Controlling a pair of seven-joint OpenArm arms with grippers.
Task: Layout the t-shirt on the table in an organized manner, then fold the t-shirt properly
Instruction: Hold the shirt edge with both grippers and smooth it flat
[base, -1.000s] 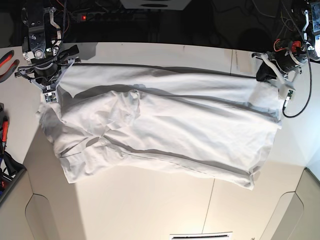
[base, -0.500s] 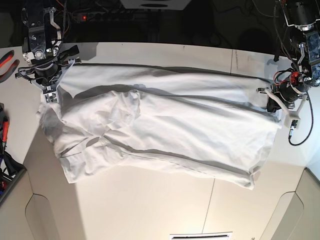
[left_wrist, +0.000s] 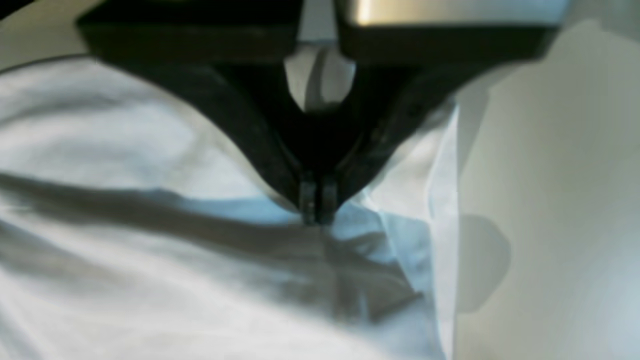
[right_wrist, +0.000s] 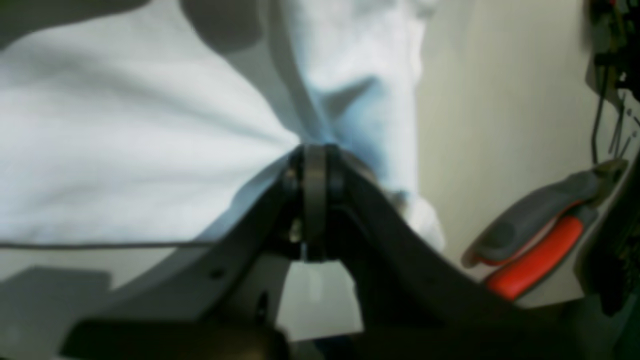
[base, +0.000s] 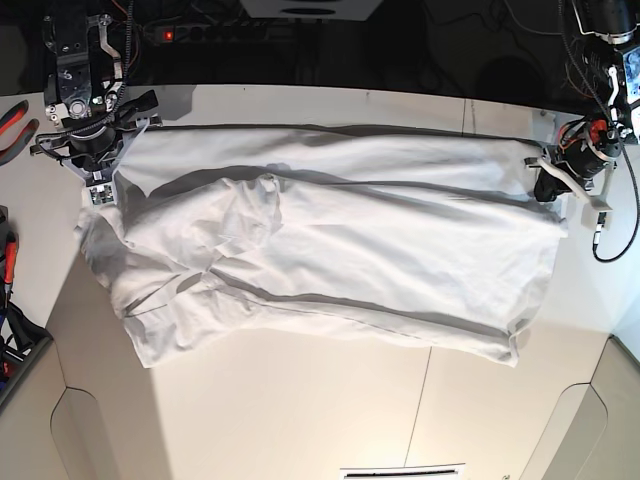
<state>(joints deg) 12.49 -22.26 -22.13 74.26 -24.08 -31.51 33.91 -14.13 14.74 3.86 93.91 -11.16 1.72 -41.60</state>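
Note:
The white t-shirt (base: 330, 250) lies spread wide across the off-white table (base: 300, 420), wrinkled, with a bunched fold left of centre. My right gripper (base: 99, 188) is at the far left and shut on the shirt's upper left corner; the right wrist view shows its jaws (right_wrist: 315, 156) closed on the cloth (right_wrist: 125, 140). My left gripper (base: 547, 186) is at the far right and shut on the shirt's right edge; the left wrist view shows its tips (left_wrist: 315, 212) pinching the cloth (left_wrist: 125, 280) just above the table (left_wrist: 550, 200).
Red-handled pliers (base: 12, 120) lie at the table's left edge, and they also show in the right wrist view (right_wrist: 535, 250). More tools (base: 8, 265) sit at the far left. A dark seam (base: 424, 400) runs across the table's front. Cables hang behind the back edge.
My left gripper has moved with the shirt's right edge, first toward the front, then back again. The shirt's back edge is now pulled straighter. The right gripper has not moved.

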